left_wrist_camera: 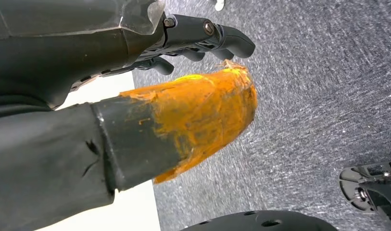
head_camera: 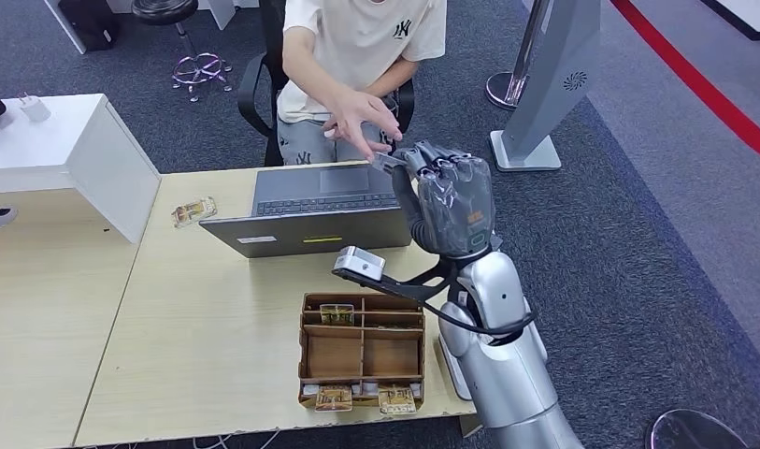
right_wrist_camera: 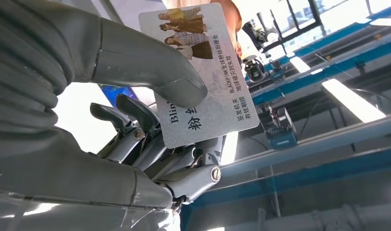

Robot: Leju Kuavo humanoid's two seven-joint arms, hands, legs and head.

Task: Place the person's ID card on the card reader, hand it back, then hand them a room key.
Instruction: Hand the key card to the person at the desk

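My right hand [head_camera: 448, 201] is raised over the far table edge and pinches a white ID card [head_camera: 383, 161] between the thumb and fingers. In the right wrist view the card [right_wrist_camera: 203, 67] shows printed figures and text, with the thumb [right_wrist_camera: 150, 72] pressed across it. The seated person's hand [head_camera: 362, 122] reaches forward, its fingers just above the card's far end. A wooden divided box [head_camera: 362, 351] with key cards [head_camera: 334, 399] stands near the front edge. My left hand [left_wrist_camera: 135, 96] hangs over the carpet, holding nothing, its orange-taped thumb apart from the dark fingers.
An open grey laptop [head_camera: 315, 201] lies between the box and the person. Left of it a loose card [head_camera: 193, 210] rests on the table. A white cabinet [head_camera: 67, 150] stands at the left. A grey kiosk base [head_camera: 525, 150] is on the carpet at the right.
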